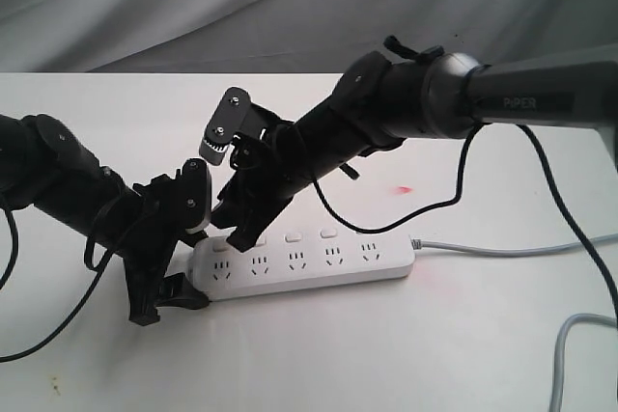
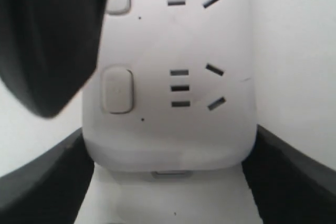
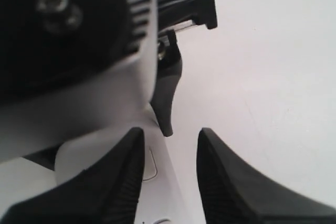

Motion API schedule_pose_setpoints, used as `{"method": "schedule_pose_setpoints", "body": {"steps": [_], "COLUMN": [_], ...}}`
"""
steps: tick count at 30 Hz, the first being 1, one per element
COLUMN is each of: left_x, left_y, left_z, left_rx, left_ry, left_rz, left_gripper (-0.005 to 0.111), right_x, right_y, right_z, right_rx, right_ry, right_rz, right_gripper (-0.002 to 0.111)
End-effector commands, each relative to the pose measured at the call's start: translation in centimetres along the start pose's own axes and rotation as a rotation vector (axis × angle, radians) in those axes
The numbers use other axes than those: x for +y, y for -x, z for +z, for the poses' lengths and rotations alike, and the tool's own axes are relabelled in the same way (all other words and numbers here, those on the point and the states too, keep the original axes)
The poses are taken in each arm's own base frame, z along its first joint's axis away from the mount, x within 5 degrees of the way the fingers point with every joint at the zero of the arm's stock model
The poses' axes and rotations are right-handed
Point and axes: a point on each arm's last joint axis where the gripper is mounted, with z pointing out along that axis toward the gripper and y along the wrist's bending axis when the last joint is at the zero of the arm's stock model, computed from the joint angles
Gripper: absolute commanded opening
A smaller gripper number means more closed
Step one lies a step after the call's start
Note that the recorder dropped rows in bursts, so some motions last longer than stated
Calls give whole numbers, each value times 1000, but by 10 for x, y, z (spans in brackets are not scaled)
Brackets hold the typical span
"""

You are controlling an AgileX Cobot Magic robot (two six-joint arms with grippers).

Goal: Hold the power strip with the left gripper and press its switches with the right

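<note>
Strip [image 1: 319, 260] flat on table [image 1: 463, 354]; left gripper [image 1: 174, 298] clamps its end, jaws apparently snug, steadying it. Right gripper [image 1: 238, 232] parted, empty, poised over switches [image 2: 118, 88] there.

Left gripper [image 1: 179, 272], lower left, holds its fingers [image 2: 37, 192] wide, seemingly clamped; right gripper [image 1: 239, 232] slants down from upper right, fingers [image 3: 118, 182] parted.

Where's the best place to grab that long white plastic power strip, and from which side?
I'd grip the power strip by its rounded end opposite the grey cord, coming in along its length, one jaw on each long edge. It lies flat, sockets up, so that narrow width suits a pinch and leaves the white switches clear.
</note>
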Motion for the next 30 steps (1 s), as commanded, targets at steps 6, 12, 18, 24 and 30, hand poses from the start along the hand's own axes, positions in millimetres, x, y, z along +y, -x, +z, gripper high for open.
{"method": "schedule_pose_setpoints", "body": {"steps": [6, 12, 18, 24, 30], "left_x": [-5, -5, -5, -5, -5], "left_y": [-5, -5, -5, -5, -5], "left_z": [7, 7, 7, 7, 7], "left_rx": [28, 28, 28, 28, 28], "left_ry": [-38, -38, -38, -38, -38], "left_rz": [36, 36, 38, 38, 36], "left_gripper": [46, 46, 46, 46, 46], "right_x": [-1, -1, -2, -5, -6], "right_y": [-7, -9, -17, -18, -18], "right_z": [14, 15, 25, 25, 25], "right_rx": [-15, -11, 8, 11, 13], "right_ry": [15, 15, 20, -8, -16], "right_rz": [1, -2, -11, -16, -23], "right_gripper": [32, 32, 32, 32, 32]}}
